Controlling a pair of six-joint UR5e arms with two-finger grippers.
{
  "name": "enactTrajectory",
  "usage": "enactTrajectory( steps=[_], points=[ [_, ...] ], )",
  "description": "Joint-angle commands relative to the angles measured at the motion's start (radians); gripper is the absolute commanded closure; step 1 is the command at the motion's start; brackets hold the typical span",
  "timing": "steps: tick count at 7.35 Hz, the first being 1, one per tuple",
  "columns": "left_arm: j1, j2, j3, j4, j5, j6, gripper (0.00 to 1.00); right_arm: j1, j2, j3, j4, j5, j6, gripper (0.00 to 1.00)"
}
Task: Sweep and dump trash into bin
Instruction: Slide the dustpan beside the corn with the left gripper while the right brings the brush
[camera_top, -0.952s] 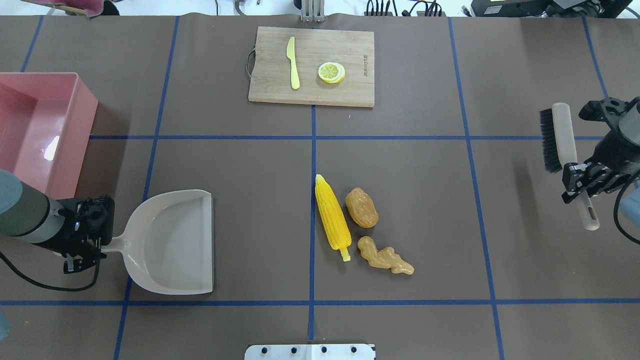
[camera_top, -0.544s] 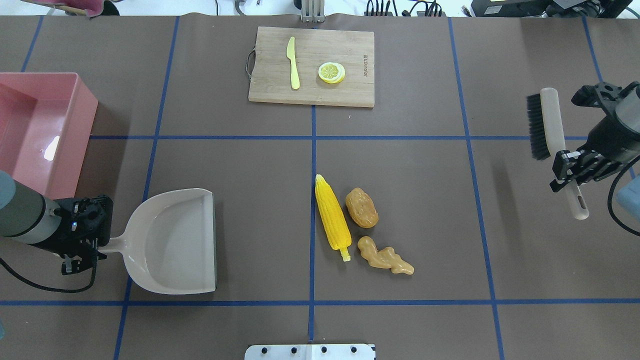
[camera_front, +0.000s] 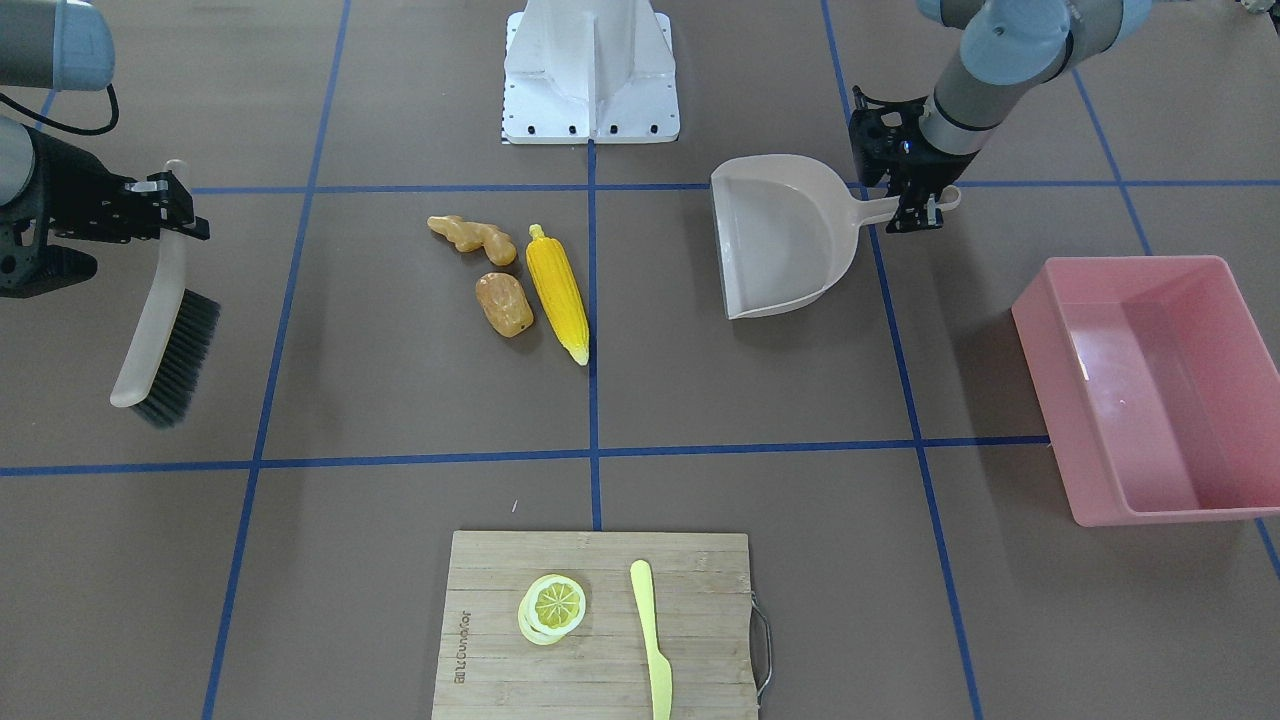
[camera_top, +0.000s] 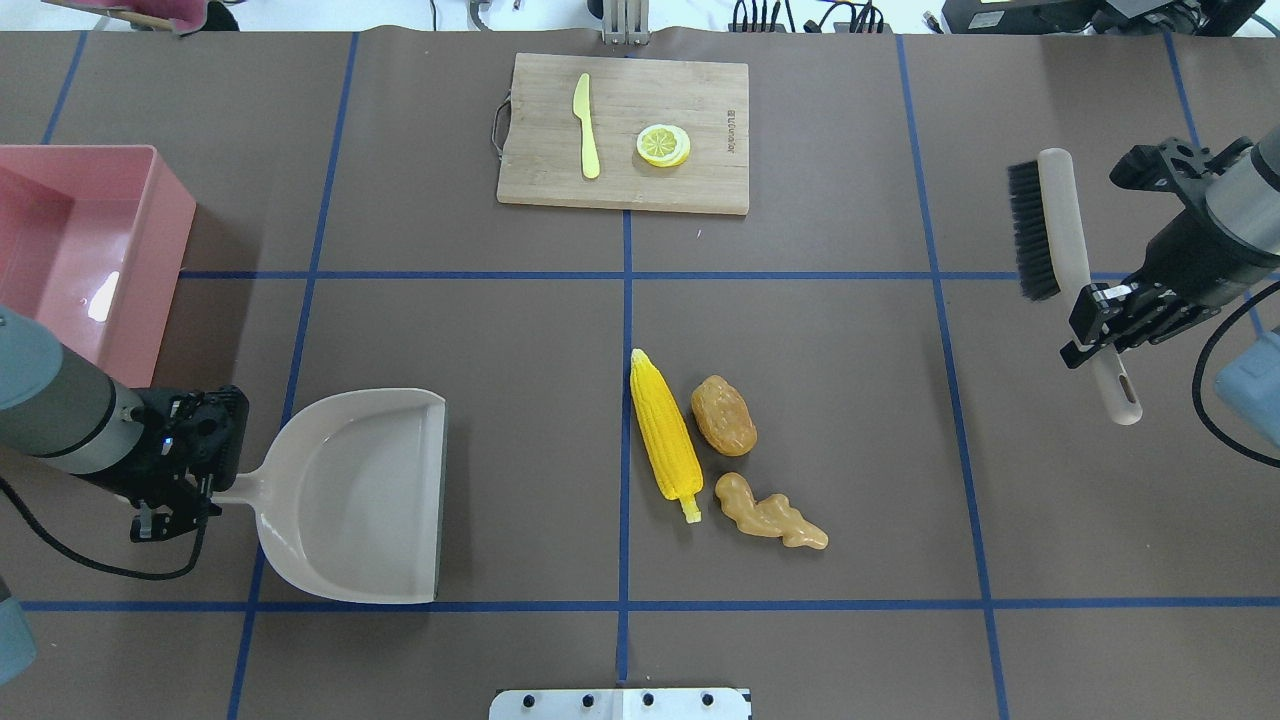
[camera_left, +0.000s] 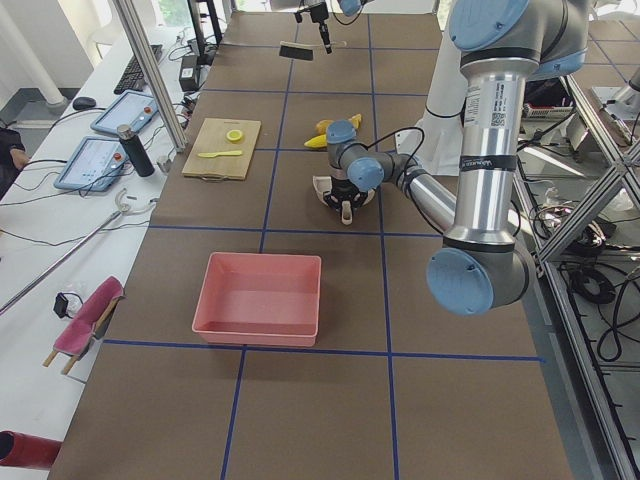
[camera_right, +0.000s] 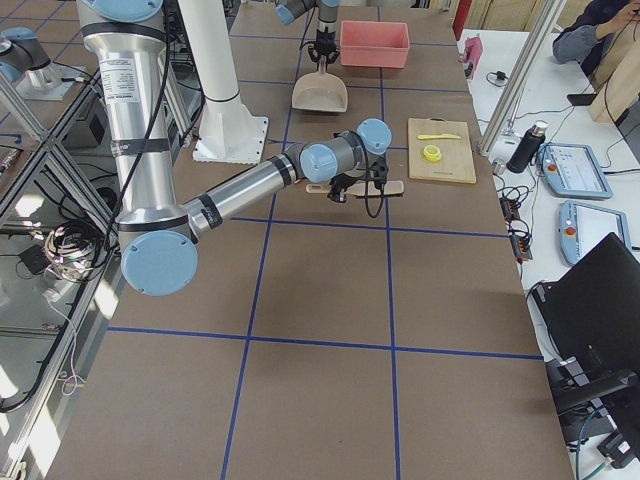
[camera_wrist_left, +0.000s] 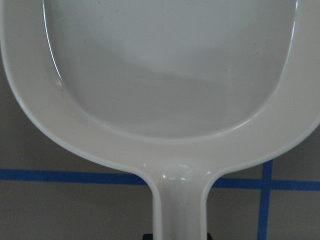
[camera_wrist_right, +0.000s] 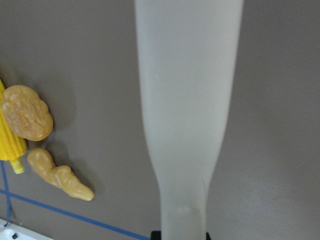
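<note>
Three pieces of trash to gather: corn cob (camera_top: 665, 425), potato lump (camera_top: 723, 414) and ginger root (camera_top: 770, 512), bunched mid-table between the two claws and well apart from both. Right claw (camera_top: 1105, 325) clamped on the brush (camera_top: 1060, 230) handle, bristles lifted off the table and facing the pile. Left claw (camera_top: 212, 490) closed on the dustpan (camera_top: 350, 497) handle, pan mouth turned toward the corn, the nearest piece to it. Cannot tell whether the pan lip touches the table. Pink bin (camera_top: 160, 280) near the left claw, farther out from the robot and a little outboard.

Judged as the approach before the sweep.

- Slide the pan out from the left claw until its lip lies flat just beside the corn.
- Lower the brush on the right claw's side of the potato and ginger, bristles touching the paper.
- Sweep in one slow stroke toward the left claw, taking all three together.
- Expect rolling from the corn and potato, so no flicking.
- Brace the pan against the push.
- Steer clear of the cutting board (camera_top: 540, 170) beyond.
</note>
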Motion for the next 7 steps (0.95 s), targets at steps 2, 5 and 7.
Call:
enactTrajectory(
  steps=[2,5,7],
  points=[
    [-0.007,-0.257,0.074,0.197,0.081,-0.014,1.00,0.001,-0.160,-0.032,0.210,0.052,0.002,1.00],
    [0.002,-0.401,0.232,0.199,0.081,-0.046,1.00,0.000,-0.195,-0.057,0.405,0.126,0.083,1.00],
    [0.022,-0.411,0.232,0.207,0.075,-0.046,1.00,-0.017,-0.191,-0.042,0.591,0.147,0.309,1.00]
  ],
)
